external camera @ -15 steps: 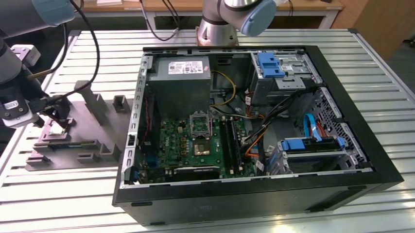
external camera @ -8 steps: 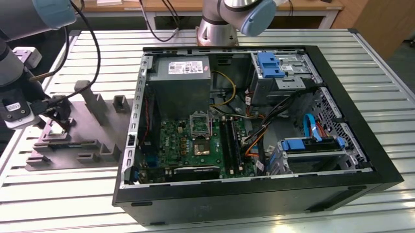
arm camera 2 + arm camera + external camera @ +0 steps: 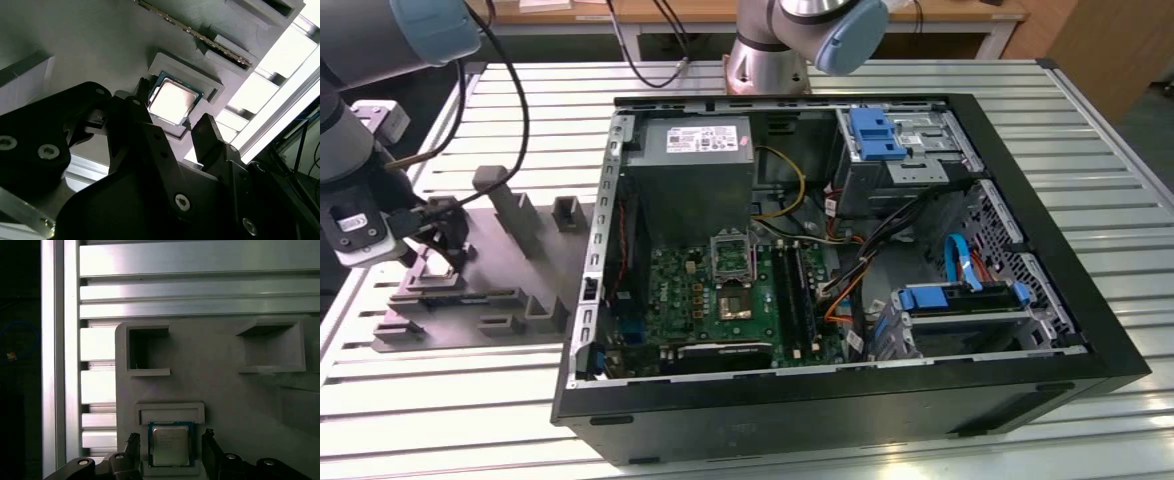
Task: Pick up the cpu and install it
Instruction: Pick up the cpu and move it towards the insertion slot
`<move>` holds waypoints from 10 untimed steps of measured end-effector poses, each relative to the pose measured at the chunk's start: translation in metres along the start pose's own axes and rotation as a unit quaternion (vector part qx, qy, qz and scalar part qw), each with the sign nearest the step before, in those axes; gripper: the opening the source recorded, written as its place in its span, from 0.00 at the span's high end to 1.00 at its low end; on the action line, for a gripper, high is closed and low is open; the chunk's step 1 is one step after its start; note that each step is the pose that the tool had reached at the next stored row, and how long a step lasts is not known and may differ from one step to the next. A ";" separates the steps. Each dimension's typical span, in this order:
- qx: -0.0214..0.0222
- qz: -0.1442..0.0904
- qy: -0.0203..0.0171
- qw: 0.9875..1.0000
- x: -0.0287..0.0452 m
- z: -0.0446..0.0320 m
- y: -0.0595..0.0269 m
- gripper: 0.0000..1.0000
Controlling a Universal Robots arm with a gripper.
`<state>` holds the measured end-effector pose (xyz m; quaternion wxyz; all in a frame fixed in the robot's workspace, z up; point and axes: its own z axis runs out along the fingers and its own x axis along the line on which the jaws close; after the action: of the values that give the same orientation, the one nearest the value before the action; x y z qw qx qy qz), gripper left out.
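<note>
Gripper (image 3: 447,250) at exterior view's left, low over fixture (image 3: 520,255). It is released, with fingers (image 3: 209,450) spread either side of cpu (image 3: 170,444). Cpu lies flat in a fixture recess. Open case (image 3: 787,420) on the right, socket (image 3: 731,257) inside.

On the slatted table (image 3: 1121,180), the fixture (image 3: 494,270) lies at the exterior view's left. The open computer case (image 3: 787,410) stands just beside it to the right, with the motherboard (image 3: 720,300) inside. In both wrist views the cpu (image 3: 170,444) (image 3: 172,100) sits in a fixture recess, between the gripper's (image 3: 171,437) (image 3: 175,104) spread fingers.
</note>
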<state>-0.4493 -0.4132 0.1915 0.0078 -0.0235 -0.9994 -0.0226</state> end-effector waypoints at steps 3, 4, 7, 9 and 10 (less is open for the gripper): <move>0.000 0.000 0.000 1.000 0.0004 0.0019 0.0002 0.40; 0.000 0.000 0.000 1.000 0.0006 0.0025 0.0002 0.40; 0.000 0.000 0.000 1.000 0.0011 0.0047 0.0001 0.40; 0.000 0.000 0.000 1.000 0.0015 0.0060 0.0000 0.40; 0.000 0.000 0.000 1.000 0.0017 0.0066 0.0000 0.40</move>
<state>-0.4511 -0.4128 0.1850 0.0078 -0.0235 -0.9994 -0.0226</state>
